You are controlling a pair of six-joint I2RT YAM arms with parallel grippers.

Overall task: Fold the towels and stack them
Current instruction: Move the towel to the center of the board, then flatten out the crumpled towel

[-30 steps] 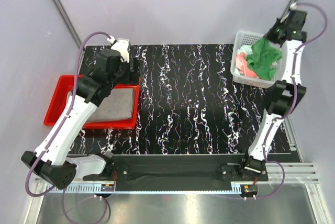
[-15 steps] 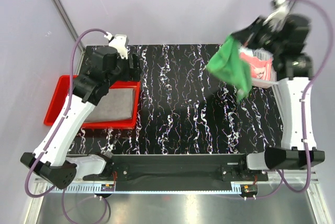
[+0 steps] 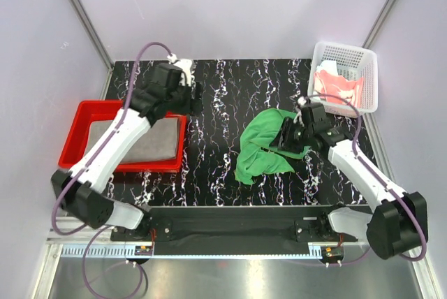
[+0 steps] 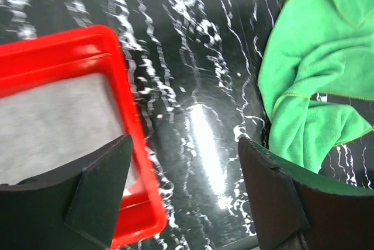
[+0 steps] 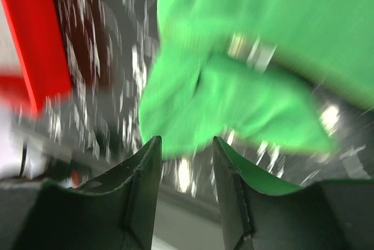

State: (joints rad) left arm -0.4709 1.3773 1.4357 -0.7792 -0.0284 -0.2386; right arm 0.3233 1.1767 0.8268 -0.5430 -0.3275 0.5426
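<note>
Bright green towel (image 3: 262,149) lies crumpled on the desk (image 3: 216,103), long axis running far-right to near-left. My right jaws, parted and gripping nothing, sit at its right edge, nearest. My left jaws, wide and empty, hover well apart by the red tray (image 3: 98,106).

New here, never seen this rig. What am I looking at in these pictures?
Two white robot arms are bolted at the near edge of a black table, each ending in a two-finger hand. The wide picture is from a fixed camera above; the other two are from wrist cameras, each seeing its own hand. On the table: a crumpled green towel in the middle, a grey towel in a red tray at left, a pink towel in a white basket far right. Left hand open, empty, by the tray. Right hand open beside the green towel, gripping nothing.
</note>
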